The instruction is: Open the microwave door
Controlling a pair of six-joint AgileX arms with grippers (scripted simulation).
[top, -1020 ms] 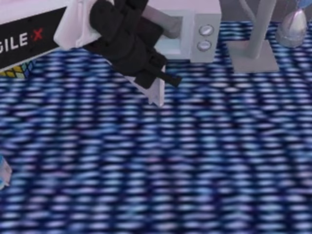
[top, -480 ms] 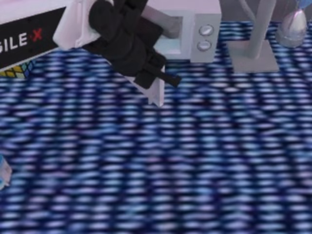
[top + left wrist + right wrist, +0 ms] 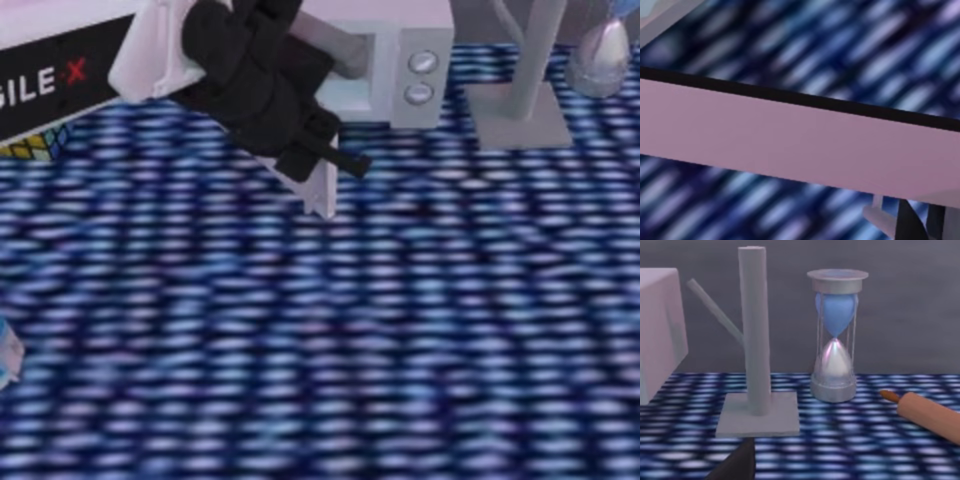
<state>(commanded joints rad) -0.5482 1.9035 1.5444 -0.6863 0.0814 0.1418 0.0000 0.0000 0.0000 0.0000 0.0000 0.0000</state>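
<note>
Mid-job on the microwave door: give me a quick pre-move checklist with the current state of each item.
1. Door swung out: ok. The microwave door stands open, edge-on toward the table front, and the pale inside of the microwave shows.
2. Left gripper at the door's free edge: ok.
3. Firm grasp on the door: cannot tell; the fingers are hidden.
4. Swing path: ok. Only bare tablecloth lies near the door.
5. Grey stand and hourglass undisturbed: ok, both upright to the microwave's right.
6. Right arm parked: cannot tell; it is outside the top view.
</note>
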